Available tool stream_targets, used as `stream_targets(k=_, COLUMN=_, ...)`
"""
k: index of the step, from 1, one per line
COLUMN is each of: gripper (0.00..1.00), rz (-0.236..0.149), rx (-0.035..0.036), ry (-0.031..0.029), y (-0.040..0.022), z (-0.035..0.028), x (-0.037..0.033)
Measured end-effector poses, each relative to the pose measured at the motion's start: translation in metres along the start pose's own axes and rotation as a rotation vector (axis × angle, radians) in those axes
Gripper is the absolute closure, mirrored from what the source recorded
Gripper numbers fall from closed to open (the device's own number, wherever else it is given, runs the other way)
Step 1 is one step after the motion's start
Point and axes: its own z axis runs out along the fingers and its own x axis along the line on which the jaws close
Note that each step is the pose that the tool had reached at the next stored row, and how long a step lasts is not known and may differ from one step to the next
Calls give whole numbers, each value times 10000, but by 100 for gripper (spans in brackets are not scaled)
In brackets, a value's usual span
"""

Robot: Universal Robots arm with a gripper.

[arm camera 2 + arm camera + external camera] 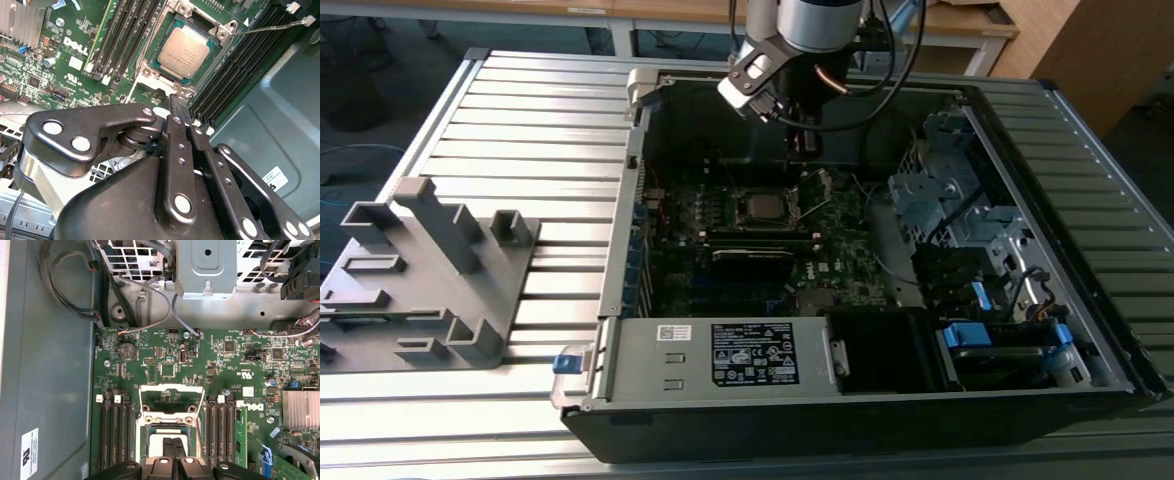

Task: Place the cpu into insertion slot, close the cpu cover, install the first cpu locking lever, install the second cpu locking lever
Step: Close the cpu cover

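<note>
Exterior view first, reading from its left: a grey moulded fixture (420, 270) sits on the slatted worktop (520, 100), then comes the open computer case (616, 250), with the drive cages (947, 190) towards the exterior view's right. The cpu (761, 207) lies about mid-board, flat, silver top up. My arm hangs over the far part of the case, above the board.

In the second wrist view the cpu is seated square inside the insertion slot (150, 64), so I judge the placing done. The fingers (172, 130) are pressed together with nothing between them. Their tips hover just off one edge of the slot, so the chip lies straight ahead of them, close but apart.

In the first wrist view the cpu cover (172, 388) is hinged back on the far side of the slot from the fingers. Its cut-out centre shows bare board, so it is not yet down over the chip. Its hinge edge runs across my line of approach.

A thin locking lever (270, 26) angles away from a corner of the slot, and I read it as unlatched.
</note>
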Motion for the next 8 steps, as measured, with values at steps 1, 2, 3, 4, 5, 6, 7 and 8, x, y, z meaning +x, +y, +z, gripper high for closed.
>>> stream_targets(k=1, gripper=90, rz=0, rx=0, ry=-1, y=1, z=0, x=0)
stream_targets(k=2, gripper=90, rz=0, rx=0, ry=0, y=3, z=0, x=0)
stream_targets(k=3, gripper=90, rz=0, rx=0, ry=-1, y=4, z=0, x=0)
stream_targets(k=4, gripper=90, rz=1, rx=0, ry=0, y=4, z=0, x=0)
stream_targets(k=5, gripper=90, rz=0, rx=0, ry=0, y=5, z=0, x=0)
stream_targets(k=6, gripper=90, rz=0, rx=0, ry=0, y=7, z=1, x=0)
stream_targets(k=7, gripper=90, rz=-2, rx=0, ry=0, y=10, z=1, x=0)
stream_targets(k=8, gripper=90, rz=0, rx=0, ry=0, y=12, z=1, x=0)
